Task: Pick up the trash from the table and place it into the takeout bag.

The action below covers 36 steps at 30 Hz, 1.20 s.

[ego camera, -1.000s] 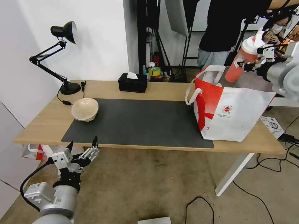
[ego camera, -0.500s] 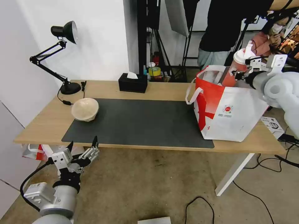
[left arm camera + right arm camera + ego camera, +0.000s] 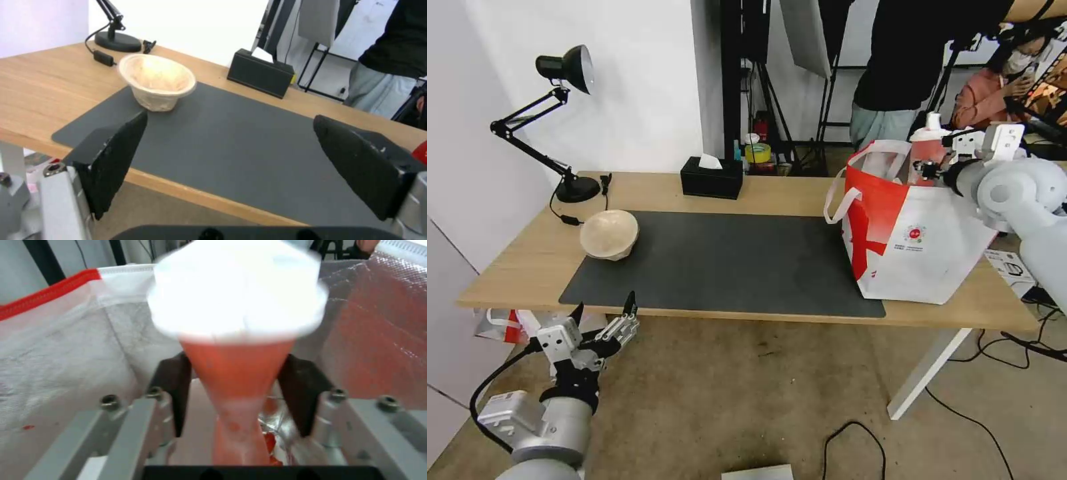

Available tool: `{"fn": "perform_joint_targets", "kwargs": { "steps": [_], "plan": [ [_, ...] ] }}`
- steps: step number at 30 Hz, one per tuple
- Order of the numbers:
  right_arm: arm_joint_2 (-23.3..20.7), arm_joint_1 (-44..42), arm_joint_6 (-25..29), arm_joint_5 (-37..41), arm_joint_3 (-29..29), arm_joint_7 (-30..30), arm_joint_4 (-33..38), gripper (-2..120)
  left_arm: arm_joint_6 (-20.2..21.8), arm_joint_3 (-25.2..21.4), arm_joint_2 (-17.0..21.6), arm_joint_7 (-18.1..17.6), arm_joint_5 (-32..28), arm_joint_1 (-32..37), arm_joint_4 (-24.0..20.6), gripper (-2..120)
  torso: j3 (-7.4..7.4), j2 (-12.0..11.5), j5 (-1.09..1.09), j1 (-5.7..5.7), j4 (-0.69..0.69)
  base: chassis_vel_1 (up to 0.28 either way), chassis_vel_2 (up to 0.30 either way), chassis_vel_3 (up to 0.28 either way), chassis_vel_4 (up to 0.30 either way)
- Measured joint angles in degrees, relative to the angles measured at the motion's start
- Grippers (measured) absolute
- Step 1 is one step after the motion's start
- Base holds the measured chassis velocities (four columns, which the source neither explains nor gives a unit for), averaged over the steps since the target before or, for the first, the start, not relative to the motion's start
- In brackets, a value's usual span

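The takeout bag, white and red, stands open at the right end of the table. My right gripper is at the bag's mouth, opening around the red white-lidded cup. The cup is upright and partly inside the bag, between foil-lined walls. A beige pulp bowl sits upright on the left end of the dark grey mat. My left gripper hangs open in front of the table's front edge, facing the bowl, with nothing between its fingers.
A black tissue box sits at the table's back edge, and a black desk lamp at the back left corner. A person in black stands behind the bag. Cables and a small box lie on the floor at the right.
My right arm has brought the red cup down from above the bag, tilted, to upright in the bag's mouth. The left arm and the beige bowl have not moved.
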Motion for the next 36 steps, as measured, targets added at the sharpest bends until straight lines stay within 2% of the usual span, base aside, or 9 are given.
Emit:
{"fn": "perform_joint_targets", "kwargs": {
  "steps": [3, 4, 6, 7, 10, 11, 14, 36],
  "plan": [
    [0.00, 0.28, -0.01, 1.81, -0.01, 0.66, 0.83, 63, -0.02, 0.02, 0.06, 0.00, -0.01, -0.10, 0.00, 100, 0.00, 0.00, 0.00, 0.00, 0.00, 0.000, 0.000, 0.000, 0.000],
    [0.00, 0.28, -0.01, 1.81, -0.01, 0.66, 0.83, 63, -0.02, 0.02, 0.06, 0.00, -0.01, -0.10, 0.00, 100, 0.00, 0.00, 0.00, 0.00, 0.00, 0.000, 0.000, 0.000, 0.000],
    [0.02, 0.43, -0.03, 2.18, 0.00, 0.95, 1.62, 73, -0.02, 0.02, 0.13, -0.01, -0.02, -0.10, 0.00, 100, 0.00, 0.00, 0.00, 0.00, 0.00, 0.000, 0.000, 0.000, 0.000],
    [0.02, 0.43, -0.03, 2.18, 0.00, 0.95, 1.62, 73, -0.02, 0.02, 0.13, -0.01, -0.02, -0.10, 0.00, 100, 0.00, 0.00, 0.00, 0.00, 0.00, 0.000, 0.000, 0.000, 0.000],
    [-0.05, 0.70, -0.33, 2.40, -0.04, 1.09, 2.47, 88, -0.02, -0.06, 0.17, -0.01, -0.05, -0.06, 0.00, 100, 0.00, 0.00, 0.00, 0.00, 0.00, 0.000, 0.000, 0.000, 0.000],
    [-0.05, 0.70, -0.33, 2.40, -0.04, 1.09, 2.47, 88, -0.02, -0.06, 0.17, -0.01, -0.05, -0.06, 0.00, 100, 0.00, 0.00, 0.00, 0.00, 0.00, 0.000, 0.000, 0.000, 0.000],
    [-0.39, 0.73, -0.75, 2.36, -0.03, 1.10, 3.03, 98, -0.04, -0.09, 0.05, -0.03, -0.05, 0.23, 0.00, 100, 0.00, 0.00, 0.00, 0.00, 0.00, 0.000, 0.000, 0.000, 0.000],
    [-6.85, -2.05, -1.90, 2.29, 4.55, 0.07, 7.31, 100, -0.06, 0.04, -0.11, -0.05, 0.29, 0.98, 0.00, 100, 0.00, 0.00, 0.01, 0.00, 0.00, 0.000, 0.000, 0.000, 0.000]
  ]
}}
